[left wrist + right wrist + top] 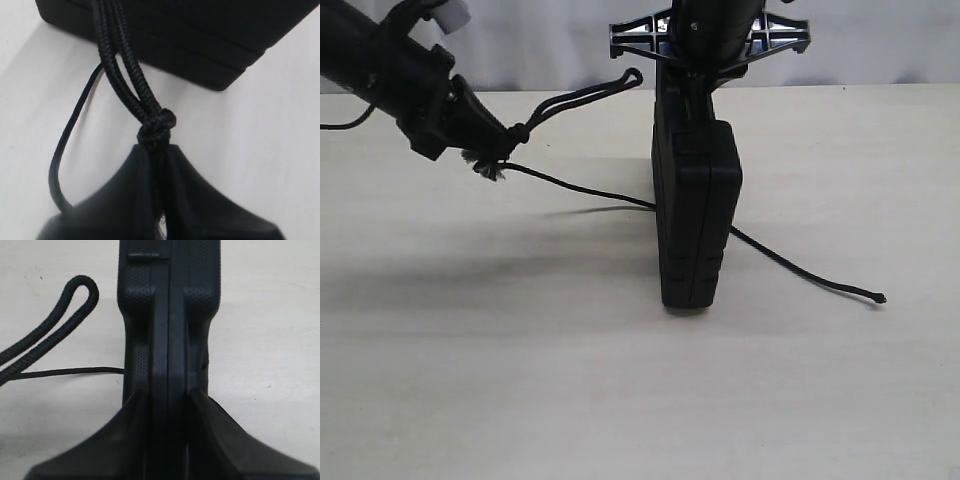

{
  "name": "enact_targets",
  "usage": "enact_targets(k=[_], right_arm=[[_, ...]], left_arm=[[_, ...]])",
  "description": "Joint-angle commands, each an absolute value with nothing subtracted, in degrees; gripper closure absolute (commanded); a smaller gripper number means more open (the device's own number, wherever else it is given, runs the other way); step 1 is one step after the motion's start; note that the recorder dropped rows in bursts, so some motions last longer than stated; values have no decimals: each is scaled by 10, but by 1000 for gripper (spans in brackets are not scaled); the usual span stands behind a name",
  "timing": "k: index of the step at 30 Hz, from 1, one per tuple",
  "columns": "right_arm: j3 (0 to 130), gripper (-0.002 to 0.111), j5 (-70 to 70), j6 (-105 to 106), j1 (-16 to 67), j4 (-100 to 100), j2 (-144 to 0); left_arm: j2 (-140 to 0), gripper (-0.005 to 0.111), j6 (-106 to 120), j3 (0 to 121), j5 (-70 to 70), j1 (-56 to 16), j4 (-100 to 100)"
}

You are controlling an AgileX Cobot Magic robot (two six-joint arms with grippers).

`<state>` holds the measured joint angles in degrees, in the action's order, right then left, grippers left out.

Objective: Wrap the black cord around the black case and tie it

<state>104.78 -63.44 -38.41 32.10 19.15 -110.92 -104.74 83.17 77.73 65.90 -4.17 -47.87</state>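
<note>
**Pale table (520,400), plain curtain (540,50)**

The table fills most of the exterior view. Its top is light wood-grain and matte, with faint horizontal streaks, and a soft grey shadow (440,275) lies across its left half. The whitish curtain hangs behind the far edge, in soft vertical folds. A few tiny dark specks dot the table.

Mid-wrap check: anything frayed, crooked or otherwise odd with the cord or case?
The black cord is frayed: a pale tuft sticks out beside its knot at the left gripper. The black case stands on edge, its top between the right gripper's fingers, apparently on purpose. Nothing else stands out.
</note>
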Motion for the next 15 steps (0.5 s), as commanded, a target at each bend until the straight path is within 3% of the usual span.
enact_targets(k=[1,15], right_arm=[[1052,104,-628,-382,320,198,-1103],[1052,104,-628,-382,320,198,-1103]], left_arm=[[-1042,107,908,780,700,-35,-541],[-1042,107,966,780,700,-62,-496]])
